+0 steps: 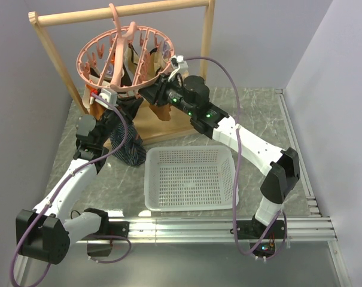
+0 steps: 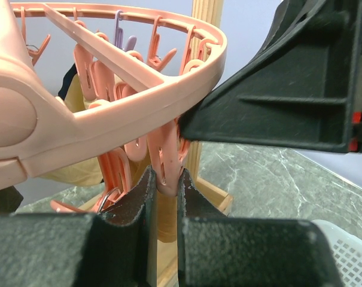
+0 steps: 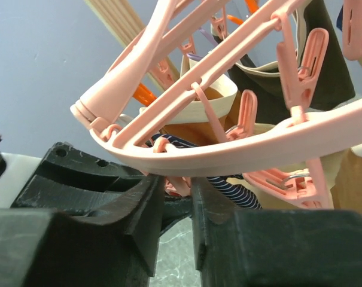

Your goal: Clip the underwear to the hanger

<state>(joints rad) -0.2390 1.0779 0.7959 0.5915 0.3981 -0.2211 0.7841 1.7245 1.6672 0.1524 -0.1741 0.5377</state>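
The pink ring hanger (image 1: pixel 124 57) hangs by its hook from the wooden rack. The navy striped underwear (image 1: pixel 125 142) hangs below the ring's near left side, beside my left arm; what holds its top is hidden. In the left wrist view my left gripper (image 2: pixel 167 179) is shut on the lower end of a pink clip (image 2: pixel 169 155) under the ring (image 2: pixel 139 89). In the right wrist view my right gripper (image 3: pixel 182 190) is closing on another pink clip (image 3: pixel 179 184) just under the ring (image 3: pixel 228 152), with the striped underwear (image 3: pixel 234 191) right behind it. Both grippers meet at the ring's near edge (image 1: pixel 136 89).
The wooden rack (image 1: pixel 127 12) stands at the back left on its base. Brown and tan garments (image 1: pixel 161 110) hang from other clips. A white perforated basket (image 1: pixel 151 179) stands on the marble table in front of the rack. Grey walls close in the left and back.
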